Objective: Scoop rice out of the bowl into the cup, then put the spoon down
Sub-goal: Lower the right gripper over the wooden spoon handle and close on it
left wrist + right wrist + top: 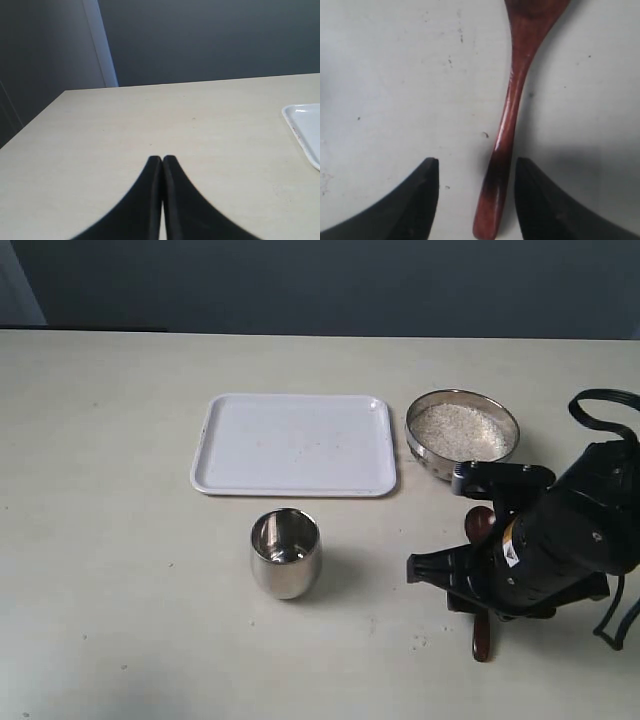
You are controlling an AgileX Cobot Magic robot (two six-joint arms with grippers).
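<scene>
Just in front of the bowl [425, 454], on its camera side, the spoon [508, 127] lies flat on the bench [120, 540]. It is slim, glossy reddish-brown wood, darker toward the handle's end. The right gripper [476, 163] sits over it with jaws apart. The handle end lies between them, touching neither and closer to one. White rice [460, 430] fills the bowl. The cup [285, 552] stands upright well away from the bowl, with bare bench between. The left gripper [162, 159], jaws pressed together, is over open bench to the left of the tray [293, 443].
</scene>
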